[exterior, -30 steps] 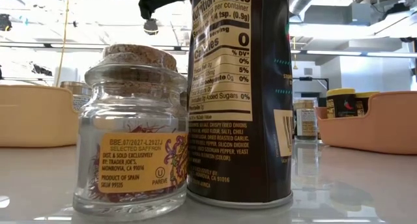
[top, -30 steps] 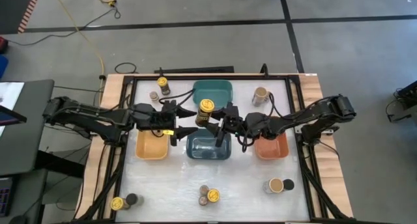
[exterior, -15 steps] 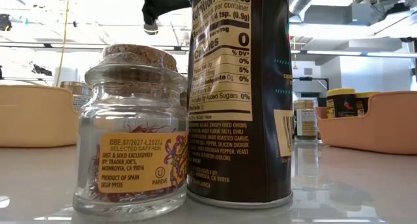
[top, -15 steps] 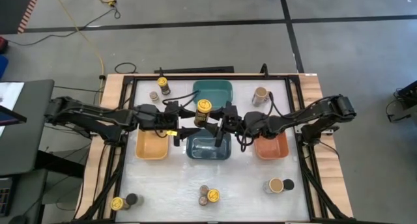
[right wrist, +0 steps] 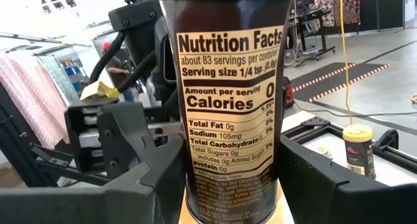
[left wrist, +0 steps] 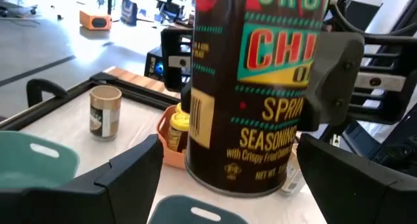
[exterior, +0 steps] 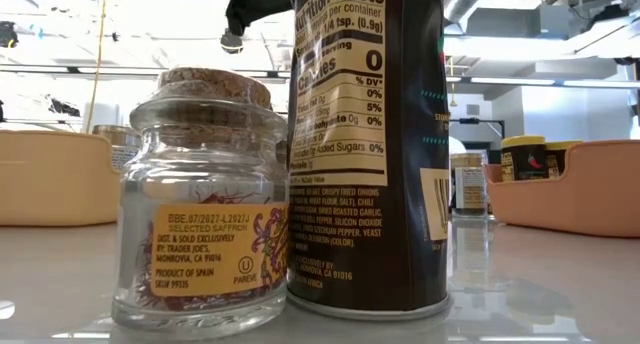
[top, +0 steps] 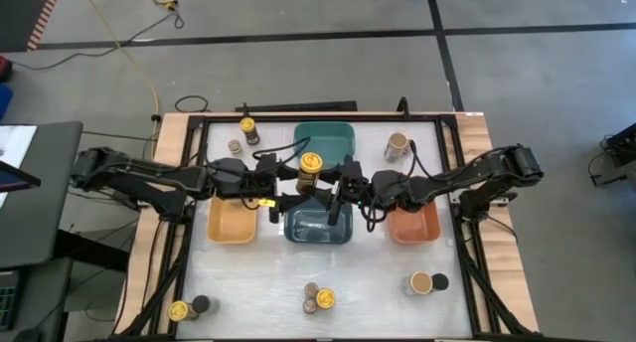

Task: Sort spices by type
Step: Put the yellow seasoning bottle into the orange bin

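Right gripper (top: 338, 188) grips the yellow-lidded chili seasoning jar (top: 311, 171) while the left gripper (top: 281, 186) stands open around it; close squarely before any handover.

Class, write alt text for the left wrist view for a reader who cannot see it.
A tall dark chili seasoning jar stands between the left end effector's open fingers, gripped by the right end effector. Behind, a tan-topped jar stands on the table.
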{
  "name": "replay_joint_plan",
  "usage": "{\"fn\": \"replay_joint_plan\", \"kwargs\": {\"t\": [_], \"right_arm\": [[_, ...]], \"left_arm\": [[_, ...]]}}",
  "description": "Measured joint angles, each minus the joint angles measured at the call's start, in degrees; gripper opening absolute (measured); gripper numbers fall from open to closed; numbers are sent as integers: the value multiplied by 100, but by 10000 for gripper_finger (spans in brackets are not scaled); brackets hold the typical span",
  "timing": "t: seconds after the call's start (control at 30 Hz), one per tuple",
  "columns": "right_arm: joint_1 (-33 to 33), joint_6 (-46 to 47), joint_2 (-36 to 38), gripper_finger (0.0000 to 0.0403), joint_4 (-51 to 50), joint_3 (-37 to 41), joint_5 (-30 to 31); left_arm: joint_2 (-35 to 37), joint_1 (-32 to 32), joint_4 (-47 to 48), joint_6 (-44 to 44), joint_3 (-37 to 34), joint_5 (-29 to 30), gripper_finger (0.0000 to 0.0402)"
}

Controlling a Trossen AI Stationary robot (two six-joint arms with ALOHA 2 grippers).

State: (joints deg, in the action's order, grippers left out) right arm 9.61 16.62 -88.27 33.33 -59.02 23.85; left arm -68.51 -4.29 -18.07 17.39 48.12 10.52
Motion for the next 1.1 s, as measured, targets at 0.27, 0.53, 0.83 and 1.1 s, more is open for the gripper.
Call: {"fn": "replay_joint_plan", "kwargs": {"t": [0.27, 0.53, 0.83, 1.1], "right_arm": [[0, -2, 0, 233, -100, 4, 0], [15, -2, 0, 233, -198, 4, 0], [13, 114, 2, 233, -272, 2, -2], [13, 114, 7, 234, -290, 2, 0]], "left_arm": [[-260, 28, -174, 94, -4, -96, 314], [-346, 28, -310, 154, -5, -129, 244], [-315, 26, -280, 57, 14, -129, 223], [-312, 26, -141, -45, 90, -128, 224]]}}
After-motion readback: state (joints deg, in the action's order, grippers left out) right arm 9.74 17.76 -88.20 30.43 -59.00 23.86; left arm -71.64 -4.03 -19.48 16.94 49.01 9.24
